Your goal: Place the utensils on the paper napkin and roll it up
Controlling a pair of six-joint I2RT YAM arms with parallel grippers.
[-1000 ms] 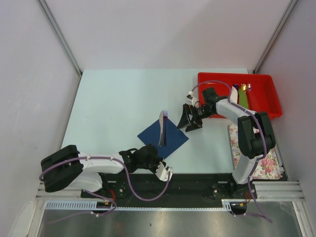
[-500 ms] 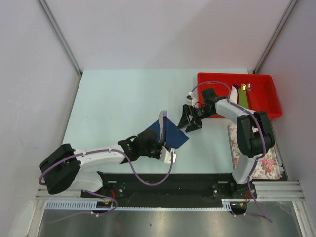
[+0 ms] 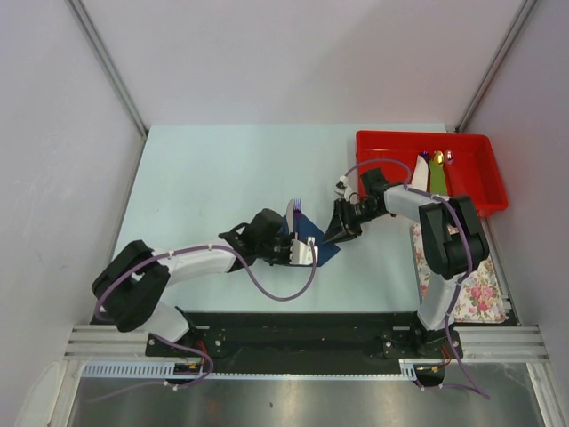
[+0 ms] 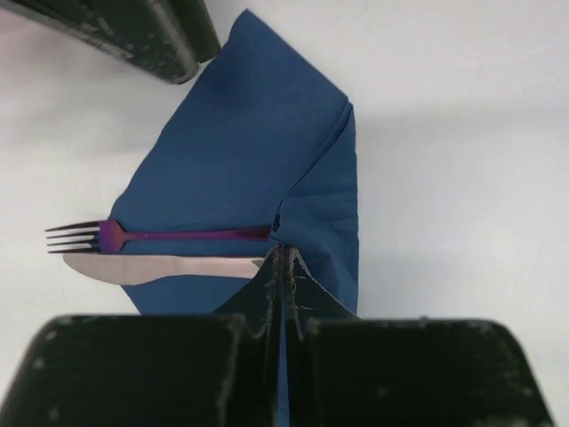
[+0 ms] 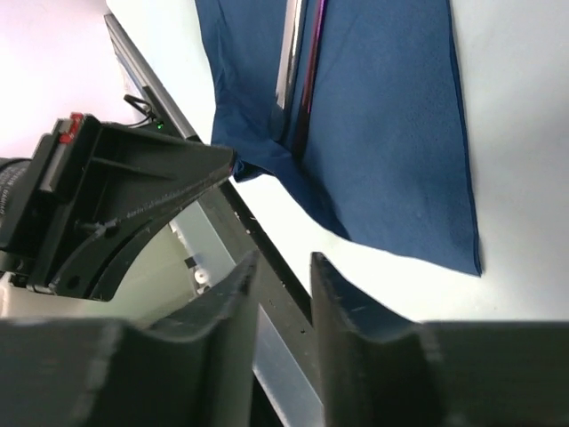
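The paper napkin [image 4: 240, 160] is seen spread on the pale table [image 3: 204, 178], to the left of the red tray [image 3: 476, 178] and nearer the arm bases than it. One corner of the dark blue sheet is pinched between the closed fingers of the left gripper [image 4: 283, 267]. That corner is lifted into a fold on the side of the napkin away from the tray.

The utensils, a purple fork [image 4: 178, 236] and a pale knife [image 4: 164, 266], are laid side by side across the napkin. Their handle ends are hidden under the raised fold, while the tines and blade tip overhang the edge onto the table.

The right gripper [image 5: 283, 262] is positioned low at the napkin corner nearest the tray, its fingers parted by a narrow gap with nothing gripped between them. A flowered cloth [image 3: 476, 289] is seen just beside the tray, toward the arm bases. A green piece [image 3: 438, 176] is seen lying inside the tray.
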